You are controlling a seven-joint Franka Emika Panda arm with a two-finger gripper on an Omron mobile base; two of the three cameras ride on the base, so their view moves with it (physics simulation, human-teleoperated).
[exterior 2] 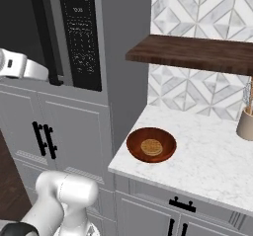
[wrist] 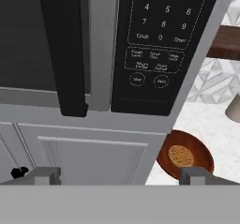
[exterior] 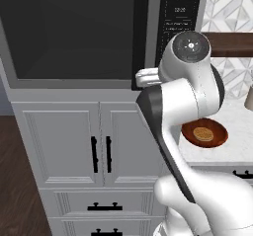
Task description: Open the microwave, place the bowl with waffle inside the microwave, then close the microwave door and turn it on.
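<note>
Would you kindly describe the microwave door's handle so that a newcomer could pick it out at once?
Start at the large grey microwave built in above the grey cabinets. At the right edge of its dark glass door, just left of the black keypad panel, runs the handle. It is one tall, thick, vertical black bar, unlike the short, thin cabinet handles below.

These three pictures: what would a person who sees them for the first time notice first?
First the big grey microwave, built in above grey cabinet doors, its door shut and its tall black handle right before the hand. Next the reddish-brown bowl holding the waffle, on the marble counter to the microwave's right. The gripper is open, its fingers apart, low before the handle.
</note>
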